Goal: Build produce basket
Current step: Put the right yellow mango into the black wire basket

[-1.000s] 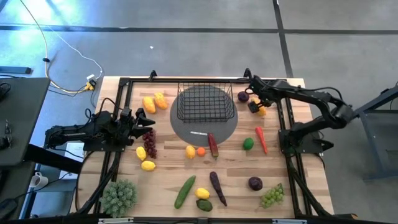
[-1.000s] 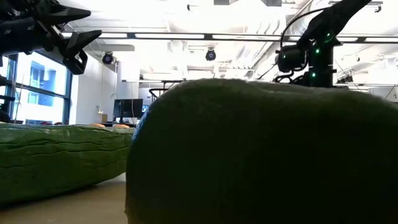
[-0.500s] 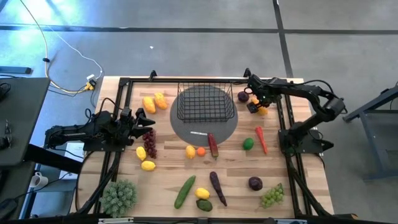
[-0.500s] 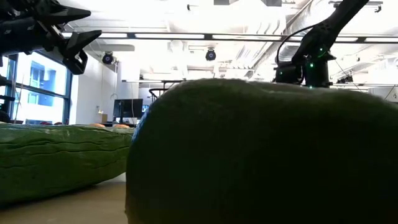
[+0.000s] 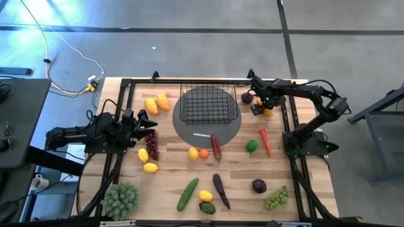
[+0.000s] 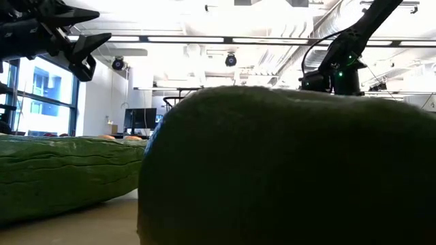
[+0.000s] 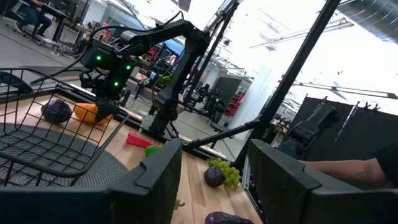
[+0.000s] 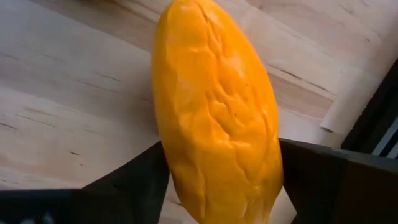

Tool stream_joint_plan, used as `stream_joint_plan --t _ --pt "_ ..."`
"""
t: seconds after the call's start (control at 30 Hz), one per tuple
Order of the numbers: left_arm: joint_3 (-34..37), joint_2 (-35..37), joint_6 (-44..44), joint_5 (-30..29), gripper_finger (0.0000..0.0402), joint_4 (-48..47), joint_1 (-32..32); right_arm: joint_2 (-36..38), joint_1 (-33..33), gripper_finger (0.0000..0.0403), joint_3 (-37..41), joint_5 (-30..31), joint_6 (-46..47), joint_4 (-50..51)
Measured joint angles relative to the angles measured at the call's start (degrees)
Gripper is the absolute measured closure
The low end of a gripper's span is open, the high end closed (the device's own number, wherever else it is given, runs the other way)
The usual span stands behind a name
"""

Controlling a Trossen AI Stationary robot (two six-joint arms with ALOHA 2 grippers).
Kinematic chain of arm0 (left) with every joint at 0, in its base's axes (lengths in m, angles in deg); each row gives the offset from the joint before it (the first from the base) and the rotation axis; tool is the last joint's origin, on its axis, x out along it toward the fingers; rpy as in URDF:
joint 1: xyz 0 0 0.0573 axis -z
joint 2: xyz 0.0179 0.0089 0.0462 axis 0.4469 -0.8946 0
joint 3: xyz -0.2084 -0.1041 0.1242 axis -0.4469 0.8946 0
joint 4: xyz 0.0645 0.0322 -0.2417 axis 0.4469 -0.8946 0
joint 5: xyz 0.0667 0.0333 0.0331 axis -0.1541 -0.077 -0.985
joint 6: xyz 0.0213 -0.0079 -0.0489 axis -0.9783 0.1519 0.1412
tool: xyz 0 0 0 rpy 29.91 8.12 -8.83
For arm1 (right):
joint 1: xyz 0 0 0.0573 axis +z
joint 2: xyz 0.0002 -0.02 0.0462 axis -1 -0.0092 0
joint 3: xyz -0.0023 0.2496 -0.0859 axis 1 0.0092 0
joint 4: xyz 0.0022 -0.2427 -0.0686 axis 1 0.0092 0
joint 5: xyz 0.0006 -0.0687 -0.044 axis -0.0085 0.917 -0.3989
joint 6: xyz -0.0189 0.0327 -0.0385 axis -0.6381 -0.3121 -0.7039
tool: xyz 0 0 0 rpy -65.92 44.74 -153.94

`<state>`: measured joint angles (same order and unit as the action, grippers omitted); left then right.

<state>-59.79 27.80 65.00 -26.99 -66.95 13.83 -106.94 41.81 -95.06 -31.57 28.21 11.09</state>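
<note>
Pale planked wood table (image 5: 297, 189), black wire-mesh basket (image 5: 209, 105), wrinkled matt orange fruit (image 8: 214, 118) between dark fingers (image 8: 134, 177).

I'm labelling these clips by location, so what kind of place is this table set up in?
Probably a robotics lab or workshop: ceiling strip lights over an open room, more metal frames and work benches behind, and a wooden table with toy fruit.

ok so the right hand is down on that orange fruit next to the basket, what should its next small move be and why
Probably finish closing, then lift straight up. In the right wrist view the orange fruit sits between the right hand's fingers, touching both, but it lies on the table, outside the basket. A secure grip should come before carrying it over the rim. The left hand waits beside the purple grapes.
</note>
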Motion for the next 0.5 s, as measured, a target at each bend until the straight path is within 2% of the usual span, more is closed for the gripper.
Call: stream_joint_plan --t 0.2,0.5 --pt "0.0 0.0 0.0 0.02 0.0227 0.02 -0.02 0.17 0.02 0.0189 0.0 0.0 0.73 2.43" --pt "-0.02 0.0 0.0 0.02 0.0227 0.0 0.0 2.41 0.07 0.0193 0.0 0.22 5.42 5.99"
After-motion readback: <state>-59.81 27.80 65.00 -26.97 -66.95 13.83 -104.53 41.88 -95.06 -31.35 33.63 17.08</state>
